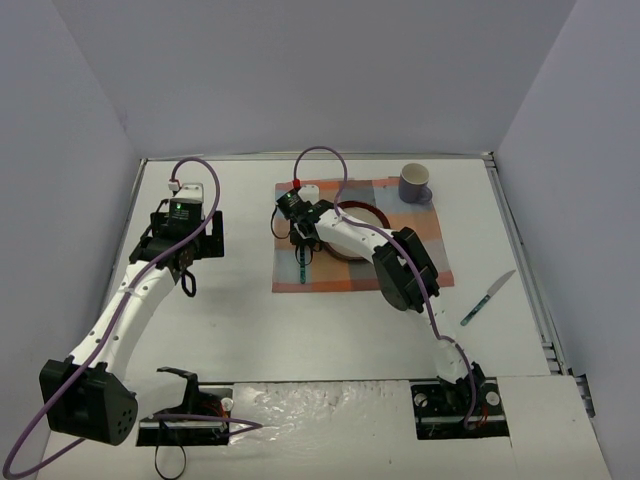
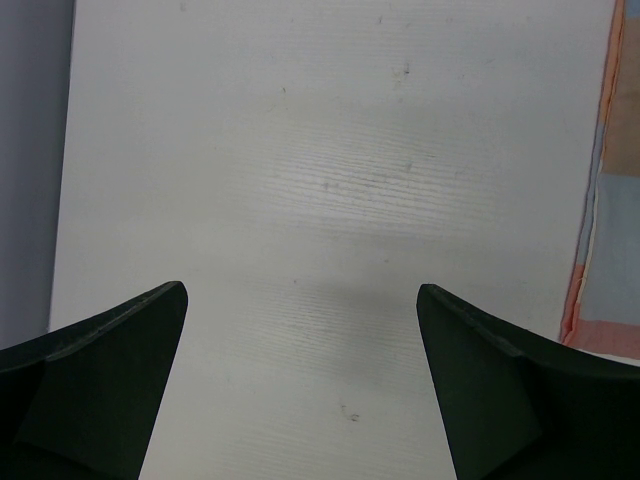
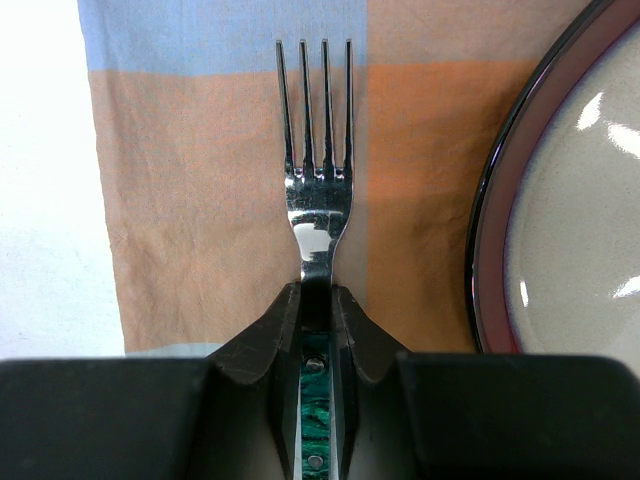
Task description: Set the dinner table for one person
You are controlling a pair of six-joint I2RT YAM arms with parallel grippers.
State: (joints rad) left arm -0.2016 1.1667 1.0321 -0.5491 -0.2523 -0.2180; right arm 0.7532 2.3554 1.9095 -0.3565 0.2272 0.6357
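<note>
The dinner table (image 1: 230, 320) is a large white top. An orange-and-blue plaid mat (image 1: 420, 235) lies on it with a dark-rimmed plate (image 1: 362, 212) and a purple mug (image 1: 414, 184). My right gripper (image 1: 300, 246) is over the mat's left part, left of the plate. In the right wrist view it (image 3: 317, 290) is shut on the neck of a green-handled fork (image 3: 318, 200), tines pointing away, low over or on the mat (image 3: 200, 200), left of the plate (image 3: 570, 210). My left gripper (image 1: 192, 246) is open and empty over bare table (image 2: 300, 290).
A green-handled knife (image 1: 487, 298) lies on the table to the right of the mat. The mat's left edge (image 2: 605, 220) shows at the right of the left wrist view. Metal rails (image 1: 530, 270) run along the table's right side. Grey walls enclose the table.
</note>
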